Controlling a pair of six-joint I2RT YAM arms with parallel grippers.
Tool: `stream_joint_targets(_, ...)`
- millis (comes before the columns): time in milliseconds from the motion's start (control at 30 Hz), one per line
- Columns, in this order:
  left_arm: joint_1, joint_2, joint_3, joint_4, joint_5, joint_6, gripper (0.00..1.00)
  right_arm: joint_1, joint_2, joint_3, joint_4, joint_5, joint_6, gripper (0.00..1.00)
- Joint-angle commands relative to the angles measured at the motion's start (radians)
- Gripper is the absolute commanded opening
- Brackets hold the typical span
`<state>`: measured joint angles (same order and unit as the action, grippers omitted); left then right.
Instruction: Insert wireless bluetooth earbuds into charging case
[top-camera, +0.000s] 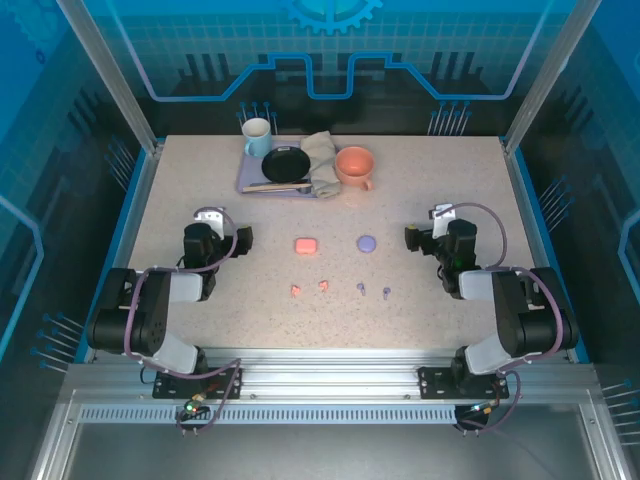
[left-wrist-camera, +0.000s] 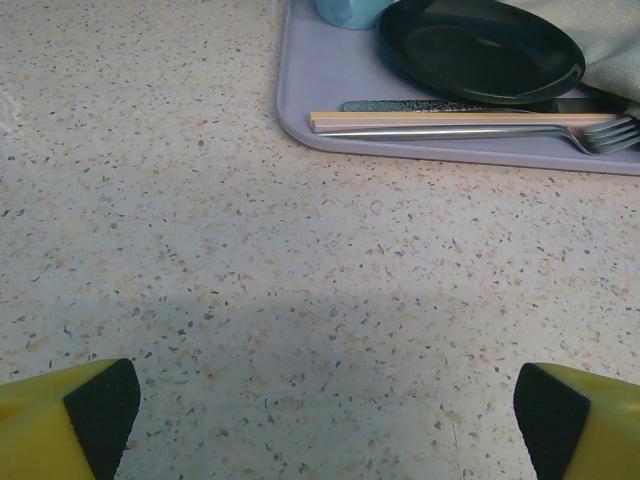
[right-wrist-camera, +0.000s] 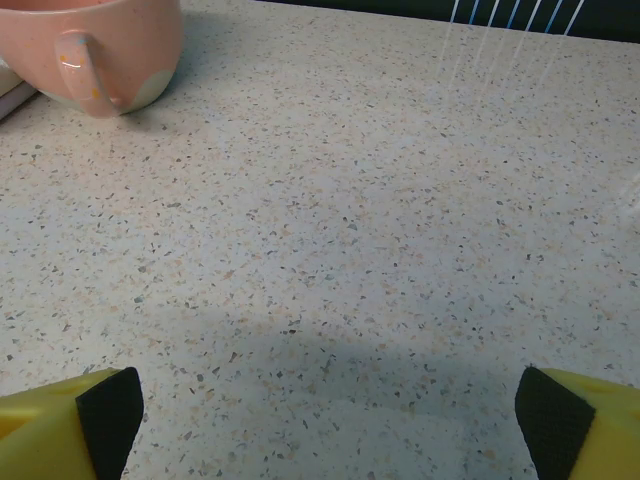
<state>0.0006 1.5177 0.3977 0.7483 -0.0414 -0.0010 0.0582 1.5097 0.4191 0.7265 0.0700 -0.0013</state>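
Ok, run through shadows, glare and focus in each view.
Top external: even light, sharp, the earbuds tiny but distinct. Left wrist: a soft shadow darkens the table near the fingers; the fork glints. Right wrist: similar shadow; glare on the pink mug.

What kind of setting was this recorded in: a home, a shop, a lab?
Most likely a staged robot test cell, not a home: an aluminium frame runs along the near edge, blue printed backdrop panels wall in the speckled table, and a black plate sits on a lilac tray like a prop.
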Motion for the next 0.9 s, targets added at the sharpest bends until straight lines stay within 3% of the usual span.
stream_joint_targets(0,-0.005,-0.001,0.024,0.024,-0.012,0.002,0.99,0.002,-0.005,0.012,0.03,-0.004,-0.005,1.0)
stream_joint_targets(800,0.014,-0.006,0.025,0.022,0.029,-0.007,0.99,-0.017,-0.006,0.012,0.028,-0.039,0.002,1.0)
stream_joint_targets(867,0.013,-0.043,0.063,-0.075,0.018,-0.01,0.99,-0.007,-0.035,0.033,-0.031,0.041,0.023,1.0)
